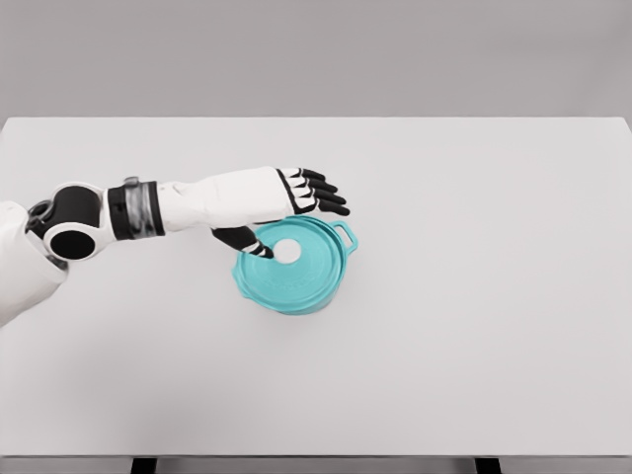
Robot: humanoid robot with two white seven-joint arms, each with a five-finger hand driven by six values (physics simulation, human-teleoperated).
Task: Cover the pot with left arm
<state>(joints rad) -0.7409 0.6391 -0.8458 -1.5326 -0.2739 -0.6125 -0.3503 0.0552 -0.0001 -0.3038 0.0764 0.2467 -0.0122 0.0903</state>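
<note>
Nearest us, the white bench (415,395) carries our teal pot (296,296) — lid (306,272) seated on it, left hand (296,202) spread above, holding nothing.

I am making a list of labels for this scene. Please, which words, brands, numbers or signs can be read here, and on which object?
None: no readable text on the teal pot, its lid, the left hand or the white table.

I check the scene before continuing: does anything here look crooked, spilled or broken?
Nothing stands out. The teal lid sits on the teal pot, no spill or damage shows, and the left hand hovers open over its far edge.
</note>
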